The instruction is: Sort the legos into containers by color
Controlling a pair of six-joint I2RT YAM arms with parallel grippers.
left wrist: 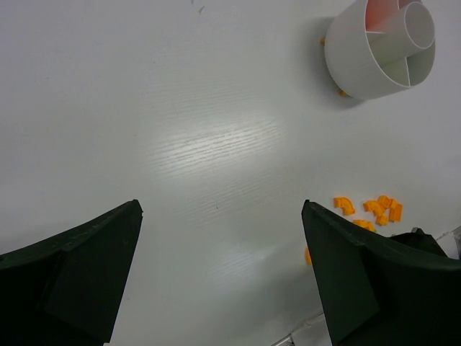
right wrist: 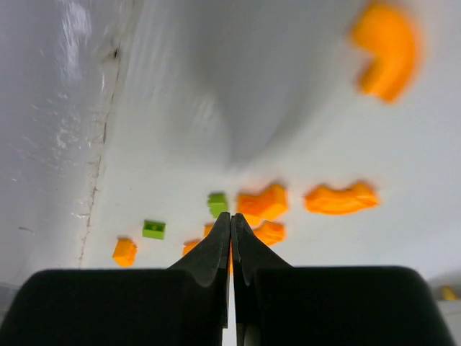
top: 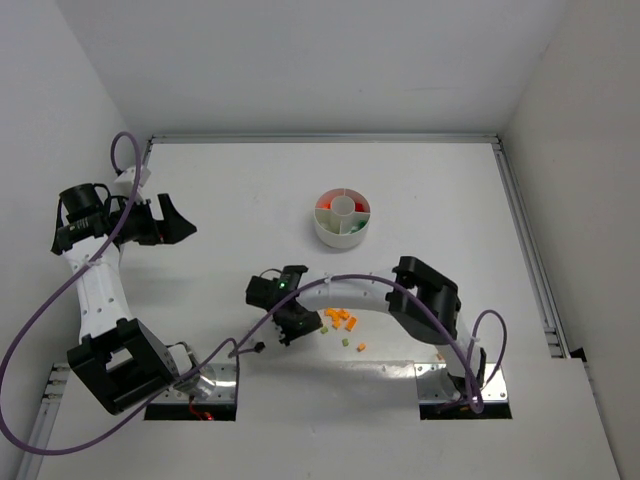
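Closest to the right wrist lens: right gripper, both black fingers pressed flat together, tips down at the white table. Thin orange sliver visible in the slit between them; unable to tell whether pinched. Just beyond the tips: loose legos, mostly orange, plus two green bricks, all lying on the table. Nearest pieces partly hidden by the fingers themselves.

Overhead: right arm bent low, reaching left across the front of the table, wrist at the scatter's left edge. Round white dish well apart, farther back; red showing in one wedge, green in another. Left gripper spread wide, holding nothing, up off the table at the far left on a folded arm.
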